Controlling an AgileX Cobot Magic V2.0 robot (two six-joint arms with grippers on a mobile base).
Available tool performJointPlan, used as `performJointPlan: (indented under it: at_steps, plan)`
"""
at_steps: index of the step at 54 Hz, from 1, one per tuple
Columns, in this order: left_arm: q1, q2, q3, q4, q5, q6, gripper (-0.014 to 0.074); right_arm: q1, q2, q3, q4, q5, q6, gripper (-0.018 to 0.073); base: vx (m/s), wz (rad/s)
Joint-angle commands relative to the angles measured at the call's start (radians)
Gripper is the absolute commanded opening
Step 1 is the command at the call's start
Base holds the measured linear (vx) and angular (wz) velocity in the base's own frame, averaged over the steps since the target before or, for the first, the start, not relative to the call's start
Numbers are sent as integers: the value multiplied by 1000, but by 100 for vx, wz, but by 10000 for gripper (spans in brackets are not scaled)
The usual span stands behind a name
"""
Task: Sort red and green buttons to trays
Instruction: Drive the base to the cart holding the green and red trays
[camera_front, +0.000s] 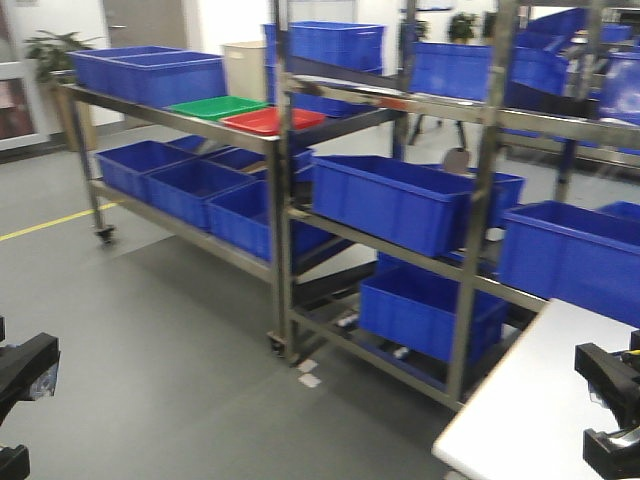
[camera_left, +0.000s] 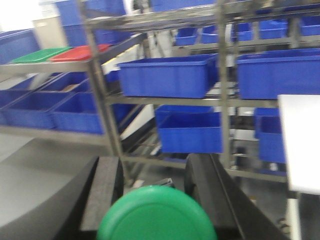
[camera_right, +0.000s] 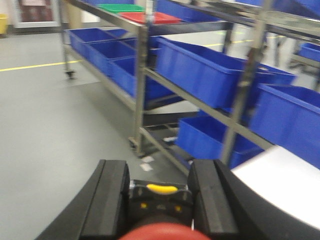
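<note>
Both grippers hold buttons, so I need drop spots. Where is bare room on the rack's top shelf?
The green tray and red tray, side by side at the right end of the top shelf, both look bare inside. Left of them, blue crates fill it. The white table, lower right, looks bare.

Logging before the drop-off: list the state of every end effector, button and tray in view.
left end effector: shut on the green button.
right end effector: shut on the red button.
green button: held, not yet in a tray.
red button: held, not yet in a tray.
green tray: on the top shelf of the cart, looks empty.
red tray: beside the green tray, looks empty.
</note>
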Motion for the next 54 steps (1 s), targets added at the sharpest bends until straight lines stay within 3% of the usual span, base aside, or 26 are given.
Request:
performJointPlan:
  at_steps: [1, 54]
  plan:
    - [-2, -8, -35, -6, -89, -1, -6, -1, -4, -34, -8, -60, -1, -9, -4, 56]
    - [-2, -8, -35, -6, -89, -1, -6, -1, -4, -34, -8, -58, -1, -9, 10, 39]
